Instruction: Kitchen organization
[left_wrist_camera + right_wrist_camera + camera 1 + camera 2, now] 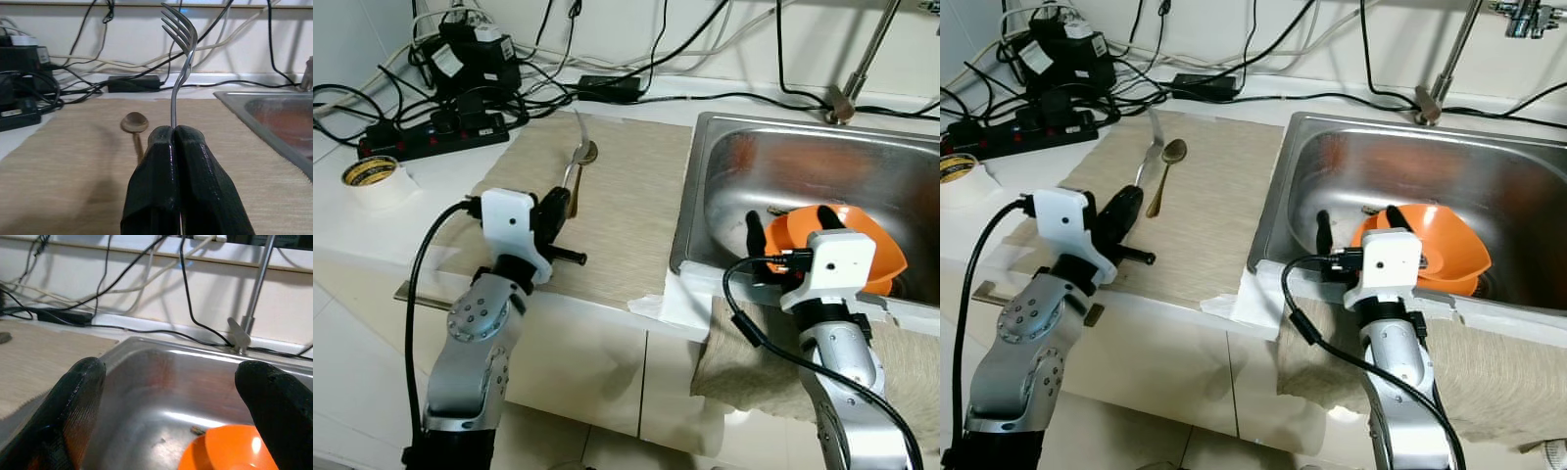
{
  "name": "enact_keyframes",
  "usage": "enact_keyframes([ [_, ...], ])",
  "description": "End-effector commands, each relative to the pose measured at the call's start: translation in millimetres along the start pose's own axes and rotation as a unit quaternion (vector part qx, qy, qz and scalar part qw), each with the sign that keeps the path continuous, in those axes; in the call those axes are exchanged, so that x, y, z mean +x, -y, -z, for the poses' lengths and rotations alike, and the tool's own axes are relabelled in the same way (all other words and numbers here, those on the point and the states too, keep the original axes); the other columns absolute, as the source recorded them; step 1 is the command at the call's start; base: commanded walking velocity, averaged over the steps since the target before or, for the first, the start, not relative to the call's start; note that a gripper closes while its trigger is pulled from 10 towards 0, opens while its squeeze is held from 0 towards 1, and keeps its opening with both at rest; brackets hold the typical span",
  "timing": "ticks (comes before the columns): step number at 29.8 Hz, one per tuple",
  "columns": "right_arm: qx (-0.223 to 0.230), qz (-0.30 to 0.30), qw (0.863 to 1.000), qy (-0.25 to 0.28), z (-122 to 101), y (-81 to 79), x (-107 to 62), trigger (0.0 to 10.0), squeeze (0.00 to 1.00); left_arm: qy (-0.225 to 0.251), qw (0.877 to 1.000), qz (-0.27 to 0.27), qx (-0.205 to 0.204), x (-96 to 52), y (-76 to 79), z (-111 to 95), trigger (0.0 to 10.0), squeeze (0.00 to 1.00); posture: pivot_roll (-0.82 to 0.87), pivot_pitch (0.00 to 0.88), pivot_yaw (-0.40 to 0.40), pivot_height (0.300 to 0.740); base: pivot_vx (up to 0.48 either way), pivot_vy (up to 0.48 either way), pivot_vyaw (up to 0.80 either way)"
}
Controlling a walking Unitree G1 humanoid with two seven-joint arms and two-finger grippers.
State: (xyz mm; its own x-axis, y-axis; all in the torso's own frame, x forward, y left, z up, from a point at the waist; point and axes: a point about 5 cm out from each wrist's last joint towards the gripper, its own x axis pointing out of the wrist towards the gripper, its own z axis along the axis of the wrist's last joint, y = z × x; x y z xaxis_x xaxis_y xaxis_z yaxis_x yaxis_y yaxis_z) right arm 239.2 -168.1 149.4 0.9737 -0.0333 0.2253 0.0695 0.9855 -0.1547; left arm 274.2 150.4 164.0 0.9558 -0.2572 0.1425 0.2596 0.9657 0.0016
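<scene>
Left claw (177,134) pinching fork (180,58) upright, spoon (135,123) just beyond

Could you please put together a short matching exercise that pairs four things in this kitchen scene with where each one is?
Things:
1. fork
2. spoon
3. orange bowl
4. roll of tape

Places:
A. inside the sink
B. lying on the beige mat
C. on the white counter, at the robot's far left
D. pinched in the left gripper

Pairs: 1-D, 2-B, 3-A, 4-C. The right gripper is open at the sink.
</scene>
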Motion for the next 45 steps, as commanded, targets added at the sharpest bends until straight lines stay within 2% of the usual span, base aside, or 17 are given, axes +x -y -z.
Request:
enact_keyframes([
  [1, -0.008, 0.022, 1.000, 0.016, -4, 4.1, -2.0, 10.0, 0.00, 0.022, 1.000, -0.010, 0.016, -3.6, -3.6, -10, 0.0, 0.65, -0.05, 0.000, 0.077, 0.736, 0.000, 0.000, 0.00],
  [13, -0.013, 0.028, 0.999, 0.020, -3, 2.2, -3.3, 10.0, 0.00, 0.021, 1.000, -0.014, 0.009, -4.4, -4.4, -10, 0.0, 0.65, -0.05, 0.000, 0.081, 0.736, 0.000, 0.000, 0.00],
  [16, -0.011, 0.027, 0.999, 0.020, -2, 0.5, -2.7, 10.0, 0.00, -0.002, 1.000, -0.024, -0.006, -3.6, -8.4, -3, 0.0, 0.64, -0.05, 0.000, 0.078, 0.736, 0.000, 0.000, 0.00],
  [27, -0.012, 0.023, 1.000, 0.016, -1, 1.1, 0.8, 10.0, 0.00, -0.007, 1.000, -0.019, -0.016, 0.1, -2.8, 2, 0.0, 0.64, -0.06, 0.000, 0.078, 0.736, 0.000, 0.000, 0.00],
  [45, -0.012, 0.002, 1.000, 0.011, 1, -2.9, 3.5, 10.0, 0.00, -0.007, 1.000, -0.007, -0.008, 6.1, -1.6, 1, 0.0, 0.65, -0.05, 0.000, 0.079, 0.736, 0.000, 0.000, 0.00],
])
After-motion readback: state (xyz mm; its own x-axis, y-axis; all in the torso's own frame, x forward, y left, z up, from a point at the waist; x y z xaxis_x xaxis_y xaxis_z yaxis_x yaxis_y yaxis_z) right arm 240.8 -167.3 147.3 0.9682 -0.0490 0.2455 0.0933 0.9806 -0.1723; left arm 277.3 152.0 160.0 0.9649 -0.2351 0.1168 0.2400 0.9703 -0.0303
